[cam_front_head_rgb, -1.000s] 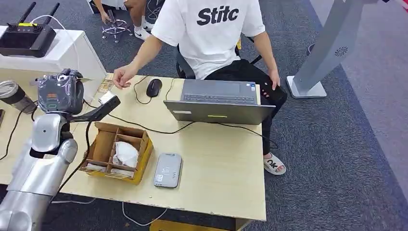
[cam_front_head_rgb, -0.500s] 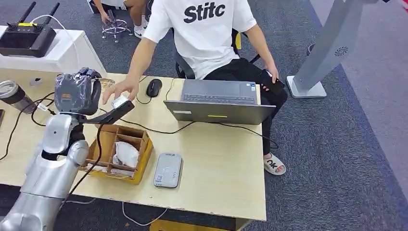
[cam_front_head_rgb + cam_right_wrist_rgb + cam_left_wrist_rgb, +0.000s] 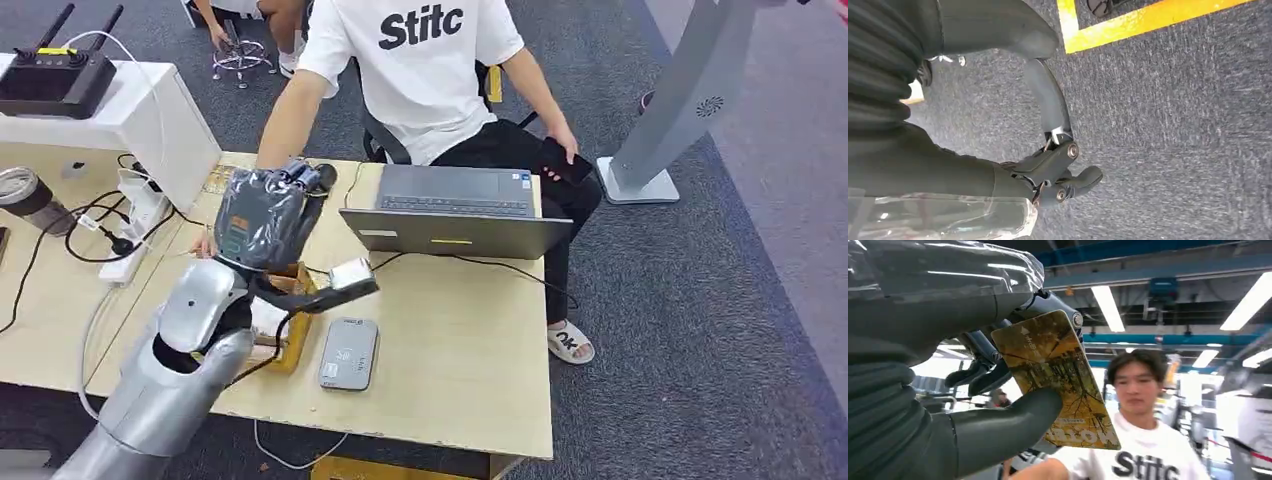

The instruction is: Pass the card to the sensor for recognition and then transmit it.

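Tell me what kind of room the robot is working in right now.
Probably an office or lab workspace: a light wooden desk on grey carpet carries an open laptop, a mouse and a grey card reader, a person in a white T-shirt sits opposite, and the left wrist view shows strip lights overhead.

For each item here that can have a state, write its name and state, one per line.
Card: pinched in the left hand, held above the table.
Right hand: holds nothing, fingers loosely curled, above the carpet.
Laptop: lid open.
Sensor: flat on the table, nothing on it.
Box: open-topped.
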Motion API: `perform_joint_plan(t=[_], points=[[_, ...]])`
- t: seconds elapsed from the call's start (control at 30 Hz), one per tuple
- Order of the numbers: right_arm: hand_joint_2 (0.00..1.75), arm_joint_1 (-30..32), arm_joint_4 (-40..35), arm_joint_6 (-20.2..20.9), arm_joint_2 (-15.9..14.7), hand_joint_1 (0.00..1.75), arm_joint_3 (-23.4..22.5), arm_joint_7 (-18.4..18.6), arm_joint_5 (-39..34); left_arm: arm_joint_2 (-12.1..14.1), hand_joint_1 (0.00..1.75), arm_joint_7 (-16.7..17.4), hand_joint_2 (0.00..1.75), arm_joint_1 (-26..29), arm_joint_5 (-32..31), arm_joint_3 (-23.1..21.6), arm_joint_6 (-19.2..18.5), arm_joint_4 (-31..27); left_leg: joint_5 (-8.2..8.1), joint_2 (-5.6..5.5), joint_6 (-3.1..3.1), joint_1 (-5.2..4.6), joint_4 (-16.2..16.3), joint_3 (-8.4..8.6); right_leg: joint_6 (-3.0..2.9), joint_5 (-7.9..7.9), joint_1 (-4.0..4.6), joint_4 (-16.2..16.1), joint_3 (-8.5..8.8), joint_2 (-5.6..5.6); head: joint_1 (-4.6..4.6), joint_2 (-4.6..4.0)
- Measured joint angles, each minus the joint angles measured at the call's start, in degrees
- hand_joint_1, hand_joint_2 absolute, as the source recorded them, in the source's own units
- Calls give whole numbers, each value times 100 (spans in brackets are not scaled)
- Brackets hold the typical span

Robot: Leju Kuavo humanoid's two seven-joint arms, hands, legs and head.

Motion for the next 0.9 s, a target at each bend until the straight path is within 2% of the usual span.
perform_joint_plan(t=[0.13,0.47,0.9], points=[[175,6,0,-24,13,0,-87,9,-11,87,175,90,175,139,-42,-477,-101,-433,-1,2,-1,0,-1,0,0,0,0,0,-2,1,0,0],[175,9,0,-37,31,0,-203,-28,-61,317,175,90,175,305,151,-934,-280,-904,1,1,0,0,-1,0,0,0,1,1,-1,1,0,0],[175,9,0,-42,61,0,-269,-42,-61,500,175,112,175,355,227,-1115,-317,-1059,1,1,0,0,-1,-1,0,0,1,1,-1,0,-2,0]])
